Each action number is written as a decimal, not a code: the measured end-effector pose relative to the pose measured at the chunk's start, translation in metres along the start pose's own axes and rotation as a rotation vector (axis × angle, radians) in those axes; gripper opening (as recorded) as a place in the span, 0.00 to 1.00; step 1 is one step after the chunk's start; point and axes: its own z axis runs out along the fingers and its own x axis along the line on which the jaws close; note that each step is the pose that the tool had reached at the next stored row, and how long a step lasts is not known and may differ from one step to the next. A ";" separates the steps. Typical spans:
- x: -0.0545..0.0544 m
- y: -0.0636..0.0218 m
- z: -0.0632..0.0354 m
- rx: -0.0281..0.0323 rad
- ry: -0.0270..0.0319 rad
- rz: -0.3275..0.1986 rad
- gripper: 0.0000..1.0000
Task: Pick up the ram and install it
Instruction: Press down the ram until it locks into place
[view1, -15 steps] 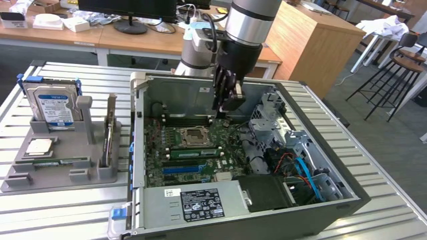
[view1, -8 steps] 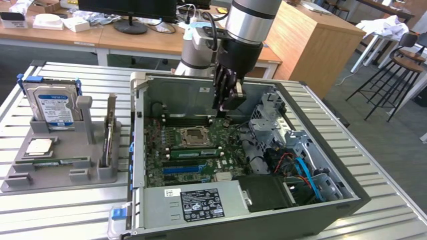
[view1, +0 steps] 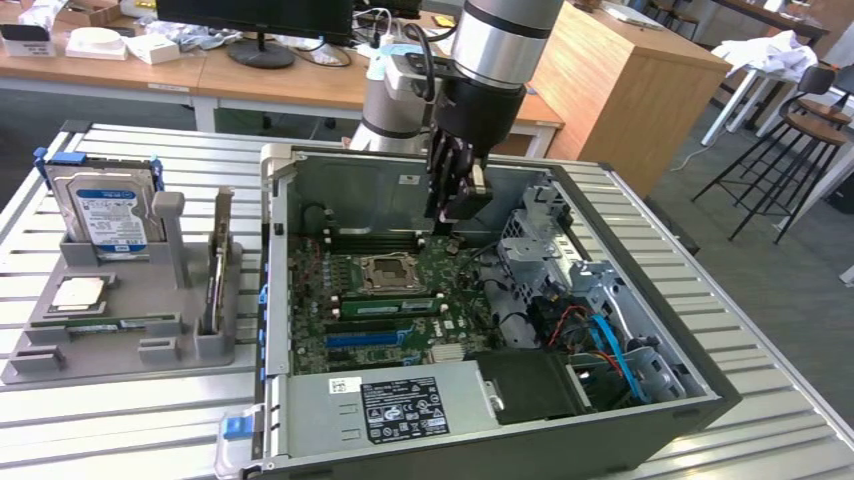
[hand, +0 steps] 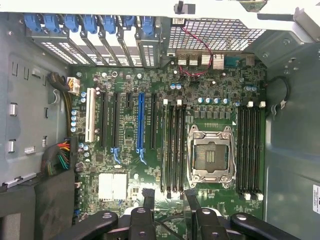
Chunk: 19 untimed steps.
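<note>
- Gripper (view1: 451, 212) (hand: 168, 195): black two-fingered pincer on the silver-and-black arm, hanging inside the open top of the case, above the motherboard. In the wrist view its dark fingers (hand: 191, 200) stand parted, with bare board showing in the gap and nothing held.
- Ram (view1: 387, 305) (hand: 164, 150): slim, long green circuit-board stick. It stands on edge in the bank of black memory slots just beside the CPU socket, apart from the fingers. In the wrist view that bank lies in line with the gap between the fingers.
- CPU socket (view1: 390, 270) (hand: 210, 155): square metal-framed socket between two banks of memory slots.
- Motherboard (view1: 461, 345) (hand: 220, 200): green board lying flat in the case, carrying one blue expansion slot (view1: 360, 340) (hand: 141, 122) among black ones.
- Case (view1: 387, 185): grey metal computer chassis, lying open side up on the slatted metal table (view1: 134, 430).
- Tray (view1: 80, 355): grey moulded fixture at the exterior view's left of the case.
- Second stick (view1: 120, 323): a like green strip, lying flat in the tray.
- Hard drive (view1: 107, 210): blue-labelled, standing upright in the tray.
- Expansion card (view1: 220, 260): tall, upright, near the tray's case-side edge.
</note>
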 end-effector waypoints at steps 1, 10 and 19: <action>0.000 0.0000 0.0000 -0.0001 0.0000 0.000 0.36; 0.000 0.0000 0.0000 0.0000 0.0000 0.000 0.10; 0.000 -0.0004 0.0004 0.0000 -0.0020 0.000 0.10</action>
